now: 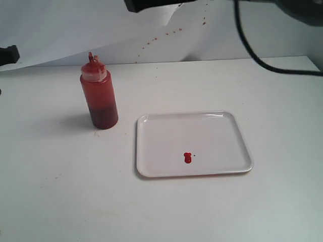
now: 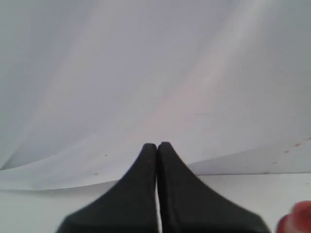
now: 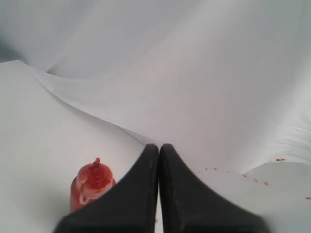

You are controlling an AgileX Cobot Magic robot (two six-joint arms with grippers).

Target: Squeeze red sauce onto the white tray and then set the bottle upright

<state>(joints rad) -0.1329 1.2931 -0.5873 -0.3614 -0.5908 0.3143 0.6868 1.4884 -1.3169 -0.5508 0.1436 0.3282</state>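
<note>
The bottle (image 1: 99, 94) stands upright on the table, left of the white tray (image 1: 217, 126), with dark red filling low down and a red cone nozzle. A small blob of red sauce (image 1: 187, 158) lies on the tray's near middle. My left gripper (image 2: 157, 145) is shut with nothing in it, facing the white backdrop; a red blur of the bottle (image 2: 296, 221) shows at the picture's edge. My right gripper (image 3: 159, 146) is shut and empty, high above the table, with the bottle (image 3: 90, 187) below it. In the exterior view neither gripper's fingers show.
Dark arm parts (image 1: 151, 4) and a black cable (image 1: 252, 45) hang along the top of the exterior view. Another dark arm piece (image 1: 9, 54) sits at the left edge. The curved white backdrop (image 1: 166, 35) carries small reddish-brown specks.
</note>
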